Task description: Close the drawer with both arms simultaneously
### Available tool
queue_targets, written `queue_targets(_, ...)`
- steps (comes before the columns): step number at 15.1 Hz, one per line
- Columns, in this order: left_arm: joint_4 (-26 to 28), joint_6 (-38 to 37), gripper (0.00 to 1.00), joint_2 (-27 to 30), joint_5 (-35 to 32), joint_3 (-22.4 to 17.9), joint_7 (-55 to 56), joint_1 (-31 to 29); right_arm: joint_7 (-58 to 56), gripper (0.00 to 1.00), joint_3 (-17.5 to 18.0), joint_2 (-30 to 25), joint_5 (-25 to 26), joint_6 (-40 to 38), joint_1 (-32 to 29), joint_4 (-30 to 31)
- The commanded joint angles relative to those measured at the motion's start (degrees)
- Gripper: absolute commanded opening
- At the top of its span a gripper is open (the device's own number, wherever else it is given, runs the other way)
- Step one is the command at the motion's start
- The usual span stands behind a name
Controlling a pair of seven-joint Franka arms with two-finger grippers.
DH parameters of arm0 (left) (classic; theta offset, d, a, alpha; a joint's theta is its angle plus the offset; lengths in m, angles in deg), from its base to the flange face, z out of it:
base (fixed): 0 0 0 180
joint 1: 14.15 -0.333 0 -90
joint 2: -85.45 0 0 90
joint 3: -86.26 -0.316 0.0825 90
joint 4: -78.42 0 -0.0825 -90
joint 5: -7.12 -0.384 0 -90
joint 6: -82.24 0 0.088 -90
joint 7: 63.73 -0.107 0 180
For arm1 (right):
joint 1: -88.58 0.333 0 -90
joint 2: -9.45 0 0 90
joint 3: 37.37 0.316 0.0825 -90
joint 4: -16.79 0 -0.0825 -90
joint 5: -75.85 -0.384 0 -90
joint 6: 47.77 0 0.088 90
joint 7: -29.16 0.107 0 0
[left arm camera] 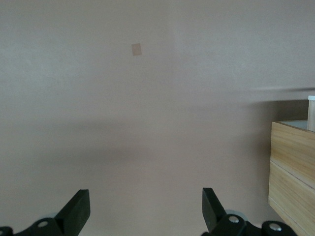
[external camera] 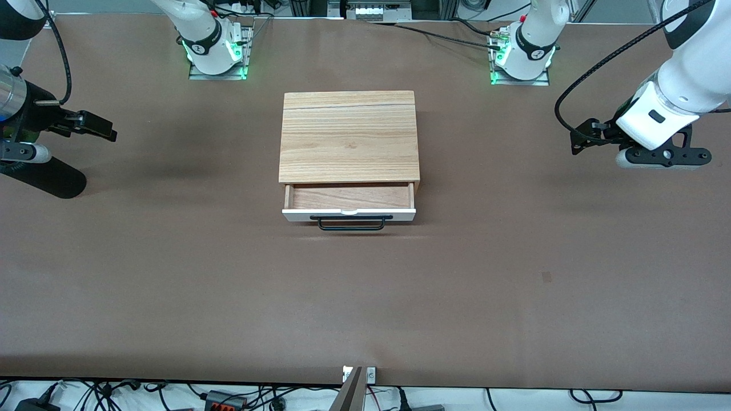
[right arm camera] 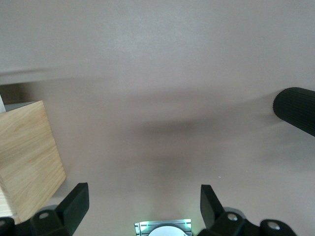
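Note:
The light-wood cabinet [external camera: 349, 137] stands mid-table. Its drawer [external camera: 349, 197] is pulled partly out toward the front camera, with the white front panel [external camera: 348, 215] and black bar handle [external camera: 351, 223] showing. My left gripper [external camera: 578, 140] hangs open and empty over the table at the left arm's end, well apart from the cabinet. My right gripper [external camera: 105, 129] hangs open and empty over the right arm's end. In the left wrist view the open gripper [left arm camera: 145, 206] frames bare table, with the cabinet's side [left arm camera: 293, 172] at the edge. In the right wrist view the open gripper [right arm camera: 142, 201] is likewise beside the cabinet [right arm camera: 27, 152].
A black padded cylinder [external camera: 48, 178] hangs below the right wrist and also shows in the right wrist view [right arm camera: 295, 110]. The arm bases [external camera: 217, 48] [external camera: 522, 54] glow green. A small patch [external camera: 546, 277] marks the brown table cover [external camera: 228, 285].

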Motion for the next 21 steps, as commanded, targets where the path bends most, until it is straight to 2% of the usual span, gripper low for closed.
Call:
queue_targets(1, 0.14, -0.01, 1.00, 0.44, 0.79, 0.33, -1.37, -0.04, 0.20, 1.00, 0.72, -0.05, -0.84, -1.06, -0.65, -0.74)
queue_targets(7, -1.17, -0.81, 1.00, -0.35, 0.97, 0.33, -1.46, -0.47, 0.20, 1.00, 0.80, -0.05, -0.84, -1.06, -0.57, -0.74)
queue_targets(9, -1.26, -0.37, 1.00, -0.70, 4.11, 0.25, -1.37, -0.21, 0.20, 1.00, 0.80, -0.05, -0.84, -1.06, -0.57, -0.74)
queue_targets(11, -3.71, -0.01, 1.00, -4.46, 7.46, 0.33, -0.50, 0.31, 0.20, 1.00, 0.80, -0.05, -0.84, -1.06, -0.57, -0.74)
queue_targets(12, -5.72, -0.02, 1.00, -8.05, 7.91, 0.42, -0.41, 1.10, -0.06, 1.00, 0.80, -0.05, -0.67, -0.97, -0.57, -0.74)
queue_targets(15, -14.69, -0.28, 1.00, -16.67, 7.91, 0.51, 0.21, 5.58, -0.07, 1.00, 0.89, -0.05, -0.75, -1.06, -0.57, -1.00)
queue_targets(21, -19.80, 4.55, 1.00, -26.88, 10.11, 0.60, 4.51, 9.89, 0.29, 1.00, 0.89, 0.30, -0.75, -1.06, 0.31, -1.00)
